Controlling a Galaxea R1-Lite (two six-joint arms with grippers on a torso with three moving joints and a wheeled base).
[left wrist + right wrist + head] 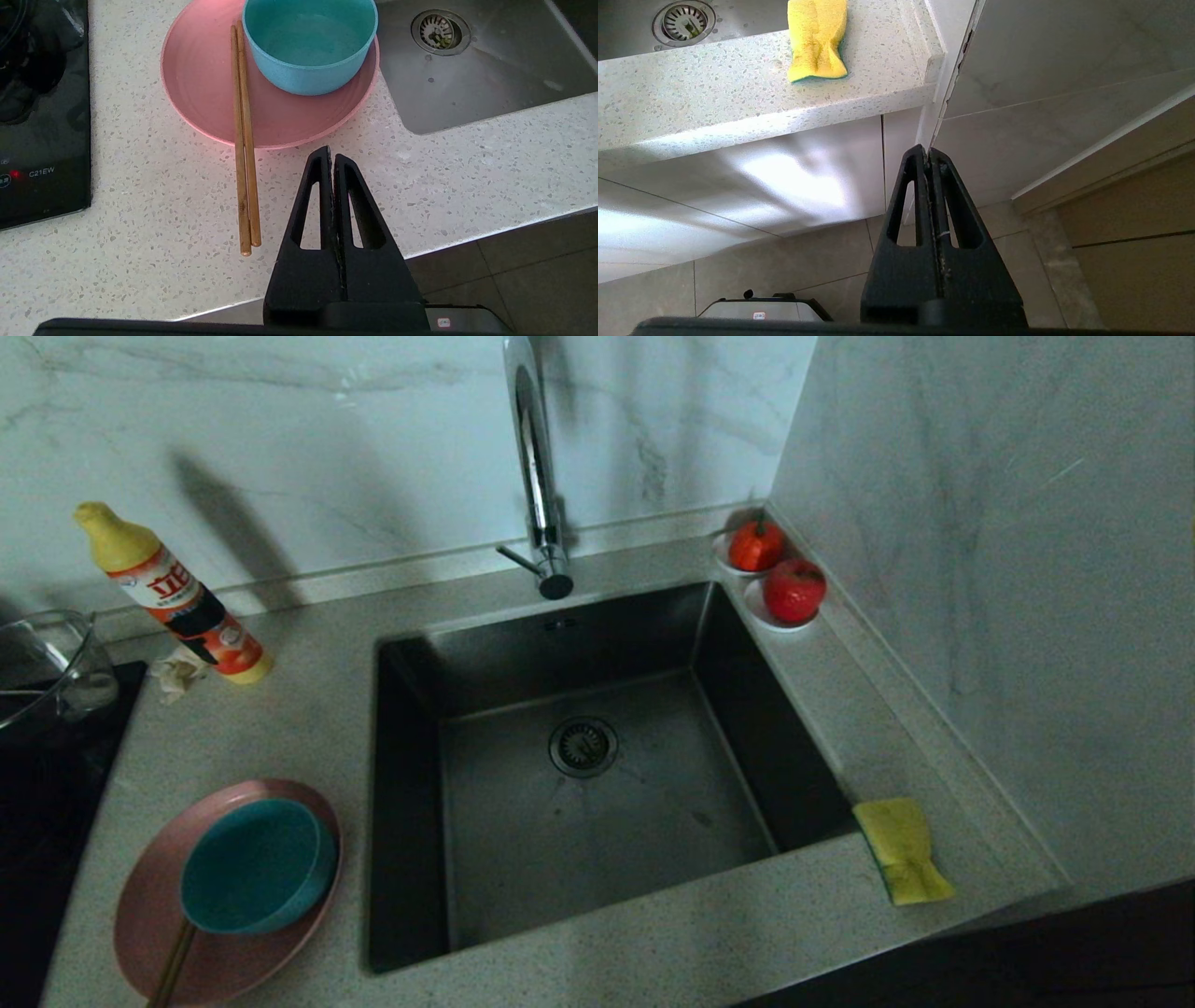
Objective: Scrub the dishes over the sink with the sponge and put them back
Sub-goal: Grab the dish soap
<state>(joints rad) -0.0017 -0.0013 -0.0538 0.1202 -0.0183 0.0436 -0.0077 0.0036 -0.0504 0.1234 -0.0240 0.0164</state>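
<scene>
My left gripper (332,156) and right gripper (928,154) both clamped empty, parked off counter. Scrubbing unstarted. Next: right opens, grabs sponge (816,39); left takes teal bowl (309,44).

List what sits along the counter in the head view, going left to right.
glass container → detergent bottle → pink plate holding the teal bowl → sink → red fruit on saucers → yellow sponge

Detergent bottle (173,597) by backsplash, glass container (47,667) on cooktop (42,116), two red fruits (794,588) on saucers
</scene>
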